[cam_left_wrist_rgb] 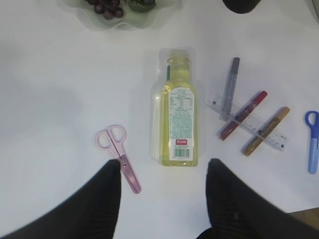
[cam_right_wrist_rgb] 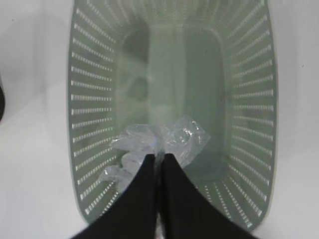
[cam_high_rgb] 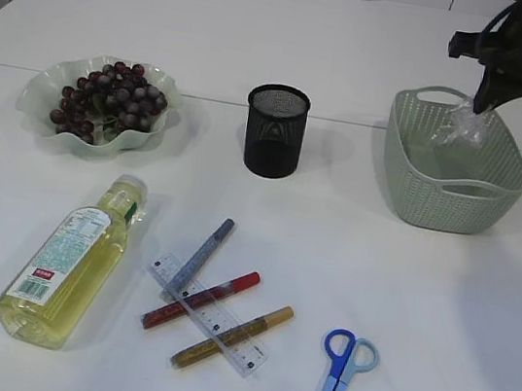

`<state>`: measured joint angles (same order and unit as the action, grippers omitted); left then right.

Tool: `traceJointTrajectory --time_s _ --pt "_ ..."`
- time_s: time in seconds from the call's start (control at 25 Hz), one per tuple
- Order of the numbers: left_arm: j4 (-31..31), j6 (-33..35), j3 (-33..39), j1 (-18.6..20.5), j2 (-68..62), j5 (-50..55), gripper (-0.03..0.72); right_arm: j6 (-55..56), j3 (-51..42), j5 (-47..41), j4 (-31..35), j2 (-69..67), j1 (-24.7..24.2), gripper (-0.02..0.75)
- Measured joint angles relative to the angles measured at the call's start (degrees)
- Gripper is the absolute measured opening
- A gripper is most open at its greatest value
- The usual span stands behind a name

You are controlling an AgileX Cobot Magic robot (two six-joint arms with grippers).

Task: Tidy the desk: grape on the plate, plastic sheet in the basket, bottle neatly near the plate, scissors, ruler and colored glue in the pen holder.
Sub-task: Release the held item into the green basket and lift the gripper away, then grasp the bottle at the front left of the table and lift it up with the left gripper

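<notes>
My left gripper (cam_left_wrist_rgb: 164,199) hangs with jaws spread, empty, above the yellow plastic bottle (cam_left_wrist_rgb: 175,122) lying on the desk; my right gripper (cam_right_wrist_rgb: 159,164) pinches the crumpled clear plastic sheet (cam_right_wrist_rgb: 159,142) over the pale green woven basket (cam_right_wrist_rgb: 249,114). Next, I reckon: release it.

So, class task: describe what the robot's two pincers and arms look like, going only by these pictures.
Both pincers are black. The left pincer shows two broad, rounded fingers with a finely ribbed matt surface. The right pincer has slim, smooth fingers tapering to narrow tips. In the exterior view its black wrist carries a dark cable. No markings are visible.
</notes>
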<state>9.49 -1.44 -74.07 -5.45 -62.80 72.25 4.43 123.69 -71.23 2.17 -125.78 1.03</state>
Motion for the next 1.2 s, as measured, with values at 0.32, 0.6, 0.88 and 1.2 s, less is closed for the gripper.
traceJointTrajectory --time_s 0.32,0.6,0.88,1.2 --pt "0.0 0.0 0.0 0.0 -0.13 0.0 0.404 -0.12 0.7 0.0 0.73 -1.53 0.0 0.442" --pt "0.65 0.0 0.0 0.0 -1.07 0.0 0.41 -0.12 2.19 0.0 0.8 -1.98 0.0 0.539" --pt "4.05 0.0 0.0 0.0 -3.06 0.0 0.545 -0.21 1.04 0.0 4.08 1.93 0.0 0.532" --pt "4.18 -0.56 0.0 -2.88 -8.83 -0.24 0.568 -0.5 -14.79 0.0 7.77 16.61 0.0 0.531"
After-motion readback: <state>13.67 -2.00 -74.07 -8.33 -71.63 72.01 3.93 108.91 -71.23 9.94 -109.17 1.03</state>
